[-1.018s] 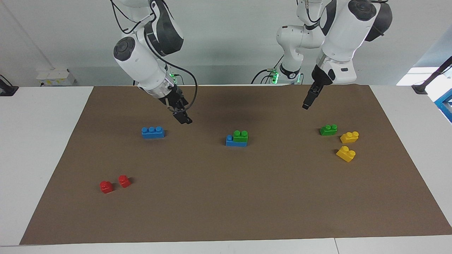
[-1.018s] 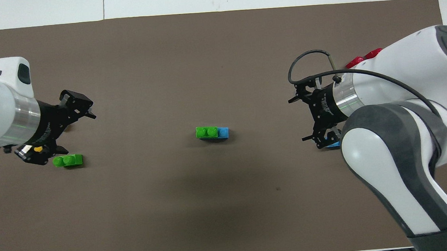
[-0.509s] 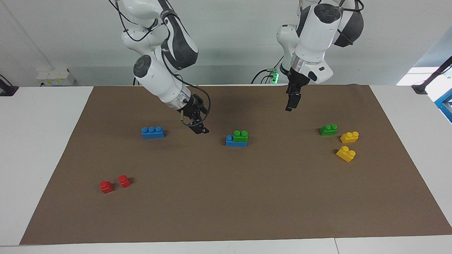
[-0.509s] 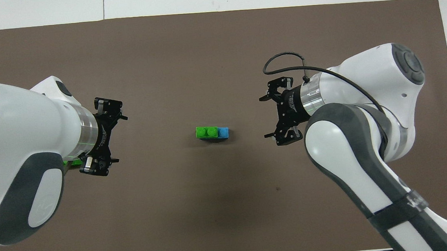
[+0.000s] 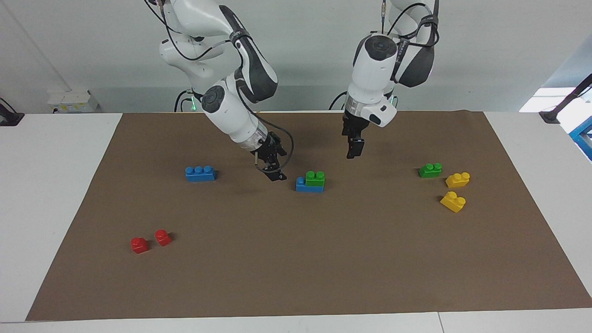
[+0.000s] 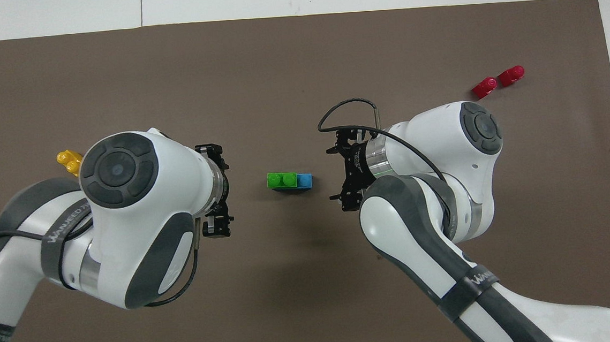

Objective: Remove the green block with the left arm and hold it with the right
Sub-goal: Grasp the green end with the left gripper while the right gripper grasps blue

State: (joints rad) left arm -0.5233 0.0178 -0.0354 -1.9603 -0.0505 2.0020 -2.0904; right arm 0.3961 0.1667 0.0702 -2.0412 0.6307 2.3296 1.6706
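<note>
The small bright green two-stud plastic brick [image 5: 315, 181] sits pressed on a blue plastic brick [image 5: 303, 185] mid-counter. My left gripper [image 5: 354, 149] hangs released and empty over the brown mat [image 5: 296, 259] beside the stack; my right gripper [image 5: 276, 175], also released, hovers just beside the blue end.

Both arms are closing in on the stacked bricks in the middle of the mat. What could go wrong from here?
1. The green block sits pressed on a blue brick; if the open right end effector misses the blue one, both may lift together.
2. The open left end effector approaches the same small stack, so the two could collide.
</note>
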